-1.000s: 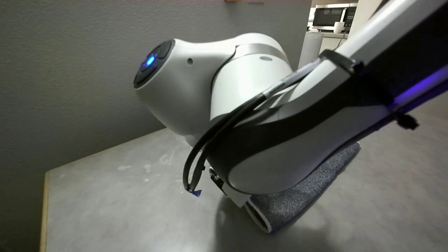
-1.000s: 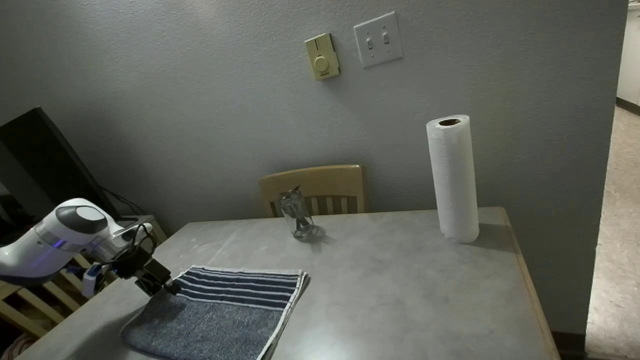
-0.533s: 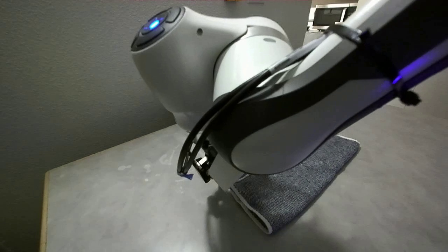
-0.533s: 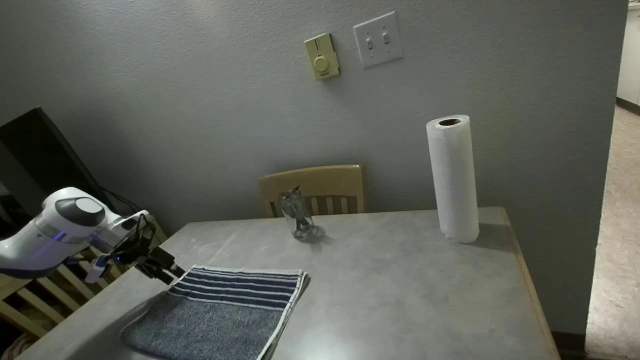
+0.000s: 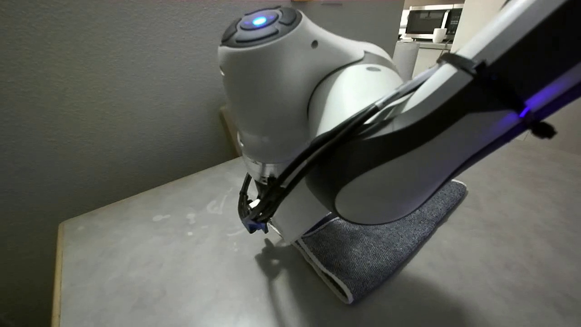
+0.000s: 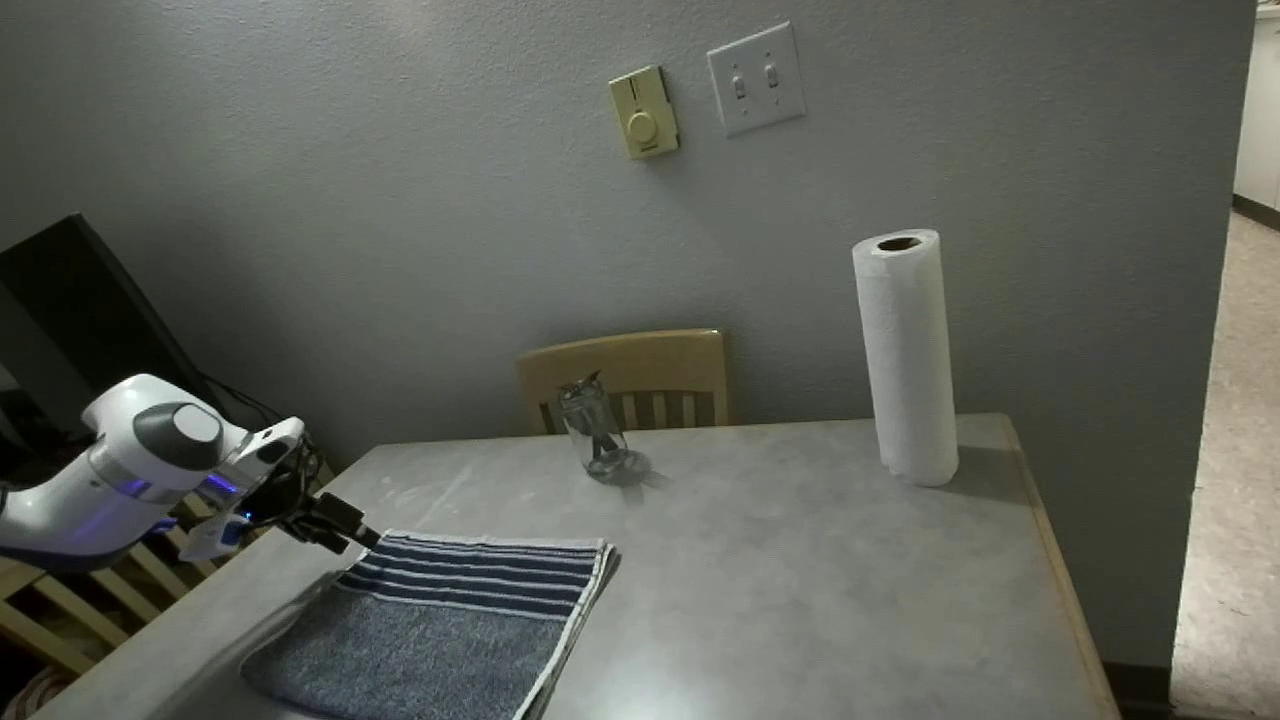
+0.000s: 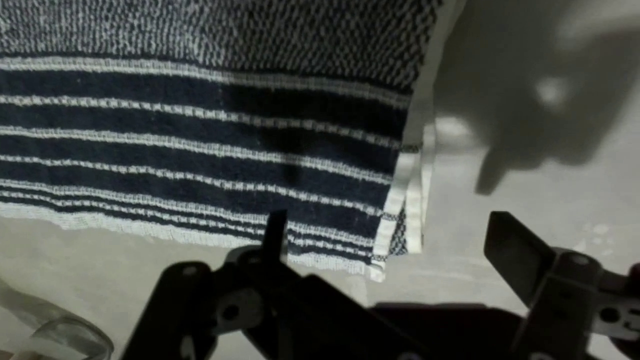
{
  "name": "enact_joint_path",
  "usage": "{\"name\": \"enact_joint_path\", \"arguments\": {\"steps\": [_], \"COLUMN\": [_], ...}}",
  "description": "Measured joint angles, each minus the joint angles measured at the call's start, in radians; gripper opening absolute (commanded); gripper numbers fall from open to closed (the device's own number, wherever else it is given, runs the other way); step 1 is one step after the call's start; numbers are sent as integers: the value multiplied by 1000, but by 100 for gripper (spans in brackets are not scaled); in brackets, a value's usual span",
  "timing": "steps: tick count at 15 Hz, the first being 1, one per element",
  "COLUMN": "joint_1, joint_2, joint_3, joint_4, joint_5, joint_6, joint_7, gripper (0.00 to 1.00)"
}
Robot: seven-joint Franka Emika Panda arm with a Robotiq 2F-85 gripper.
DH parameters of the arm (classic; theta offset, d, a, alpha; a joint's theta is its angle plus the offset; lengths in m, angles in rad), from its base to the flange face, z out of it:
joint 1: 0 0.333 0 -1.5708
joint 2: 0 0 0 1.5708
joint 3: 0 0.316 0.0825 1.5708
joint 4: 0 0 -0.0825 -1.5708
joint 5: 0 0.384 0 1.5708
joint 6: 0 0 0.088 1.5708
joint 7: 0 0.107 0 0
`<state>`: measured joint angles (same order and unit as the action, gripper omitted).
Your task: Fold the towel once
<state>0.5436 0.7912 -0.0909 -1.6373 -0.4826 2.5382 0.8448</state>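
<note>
Right by the one end effector [image 7: 387, 220], just swung across to the striped corner with jaws spread wide on nothing, here's the one towel [image 6: 450, 640], looking doubled over already, so maybe only tidying's left, then farther off one glass jar [image 6: 595, 430], and farthest one paper roll [image 6: 908, 360]!

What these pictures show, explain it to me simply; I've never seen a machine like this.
You see a white robot arm, ending in two-fingered jaws. Two pictures are taken from outside it; the wrist view is taken from the arm itself, so the fingers loom large. On the grey table lies a blue-grey towel with white stripes; its layered edge suggests that it is folded. Farther back, in an exterior view, stand a glass and a white paper roll. Nothing is held: the jaws are open, with a striped corner of the towel showing between the fingers.
</note>
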Motion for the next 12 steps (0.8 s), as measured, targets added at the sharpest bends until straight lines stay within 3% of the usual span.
{"name": "enact_joint_path", "arguments": {"steps": [4,12], "joint_1": [-15,-9], "joint_2": [0,-7], "joint_3": [-1,-8], "joint_4": [-54,-86], "joint_5": [27,59], "joint_6": [99,109], "joint_7": [0,0], "gripper": [100,100]}}
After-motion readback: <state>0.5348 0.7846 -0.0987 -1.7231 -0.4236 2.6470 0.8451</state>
